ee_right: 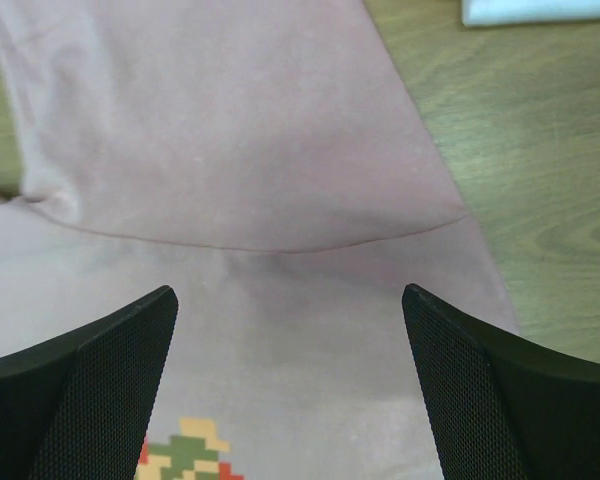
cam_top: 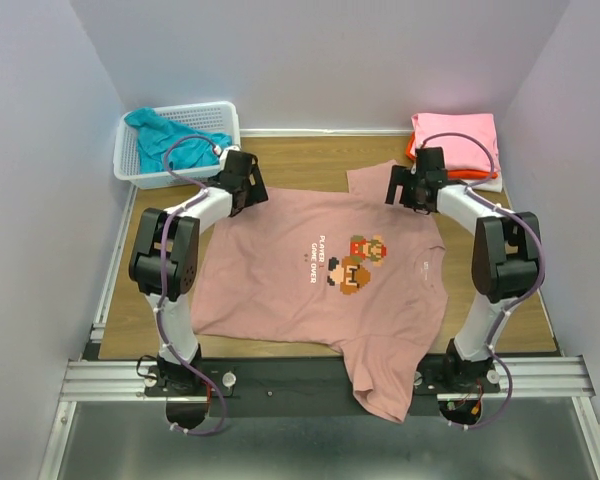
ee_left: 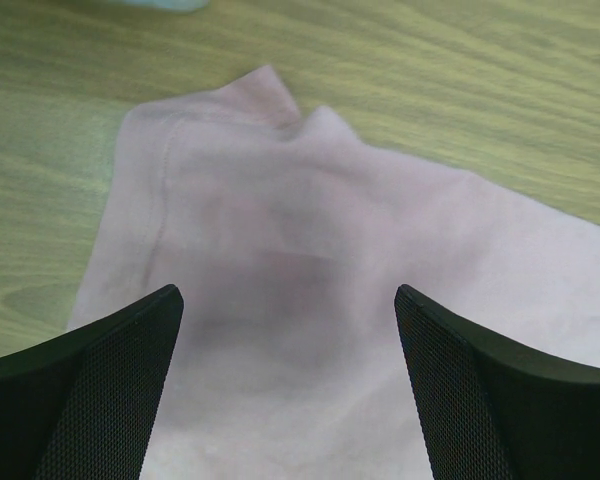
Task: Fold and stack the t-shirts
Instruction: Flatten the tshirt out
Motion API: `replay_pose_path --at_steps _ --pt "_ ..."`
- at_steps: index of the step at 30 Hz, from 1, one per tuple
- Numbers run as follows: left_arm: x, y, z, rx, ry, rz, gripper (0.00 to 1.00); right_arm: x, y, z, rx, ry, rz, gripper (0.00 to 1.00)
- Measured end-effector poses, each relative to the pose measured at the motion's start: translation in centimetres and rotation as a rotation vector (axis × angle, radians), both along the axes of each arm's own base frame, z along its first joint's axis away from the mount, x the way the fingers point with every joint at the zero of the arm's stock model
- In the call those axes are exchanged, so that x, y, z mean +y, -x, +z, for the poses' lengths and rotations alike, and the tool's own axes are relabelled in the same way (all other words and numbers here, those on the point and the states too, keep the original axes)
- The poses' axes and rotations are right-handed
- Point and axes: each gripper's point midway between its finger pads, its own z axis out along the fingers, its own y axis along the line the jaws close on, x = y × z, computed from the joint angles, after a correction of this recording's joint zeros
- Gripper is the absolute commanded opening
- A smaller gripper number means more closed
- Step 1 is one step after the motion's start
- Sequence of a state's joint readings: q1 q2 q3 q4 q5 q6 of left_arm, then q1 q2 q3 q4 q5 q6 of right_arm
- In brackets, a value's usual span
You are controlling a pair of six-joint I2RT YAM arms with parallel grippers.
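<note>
- The t-shirts are at mixed stages. The dusty-pink t-shirt [cam_top: 320,280] lies spread flat in the middle of the tabletop [cam_top: 310,160], print side up and with no fold in it.
- What looks like one sleeve hangs off the near edge, across the metal rail [cam_top: 110,375].
- Done, by the look of it: a folded stack at the far right corner, with a bright pink t-shirt [cam_top: 455,135] on top and slivers of an orange t-shirt [cam_top: 412,150] and a white t-shirt [cam_top: 490,183] under it.
- Left to do: fold the dusty-pink one and add it to the stack. Then comes the teal t-shirt [cam_top: 165,135], which lies crumpled in the white basket [cam_top: 126,160] at the far left.
- The left claw [ee_left: 288,295] is spread wide over the shirt's far-left corner and pinches nothing.
- The right claw [ee_right: 288,293] is likewise spread wide above the far-right sleeve seam, empty.
- Surface and room: light wood-grain tabletop, closed in by plain pale lilac walls on three sides. The light is even, with soft shadows under the arms.
</note>
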State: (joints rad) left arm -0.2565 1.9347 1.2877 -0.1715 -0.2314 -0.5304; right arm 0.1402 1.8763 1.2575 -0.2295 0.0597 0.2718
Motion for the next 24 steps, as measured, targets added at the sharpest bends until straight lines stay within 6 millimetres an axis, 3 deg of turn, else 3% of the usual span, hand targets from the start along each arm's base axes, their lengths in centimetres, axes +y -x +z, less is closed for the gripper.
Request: replay_pose_path --at_steps 4,8,11,15,19,24 --pt "-1.1 -1.3 2.4 -0.048 0.005 -0.023 0.94 1.0 -0.5 1.5 -0.03 -0.042 0.04 1.0" --pt "-2.1 -4.1 4.9 -0.115 0.012 -0.038 0.94 2.0 -2.1 3.0 -0.066 -0.075 0.069 1.0" --pt "-3.0 -6.1 5.3 -0.138 0.007 -0.055 0.94 2.5 -3.8 3.1 -0.081 -0.088 0.087 1.0" --pt "-3.8 -7.7 3.5 -0.109 -0.013 -0.074 0.94 3.0 -5.5 2.2 -0.076 -0.09 0.103 1.0" --pt "-4.1 -7.3 0.9 -0.045 -0.033 -0.085 0.94 3.3 -7.7 1.1 -0.078 -0.081 0.118 1.0" --pt "-4.0 -6.8 -0.4 -0.011 -0.053 -0.087 0.94 3.3 -9.2 -0.4 -0.072 -0.062 0.126 1.0"
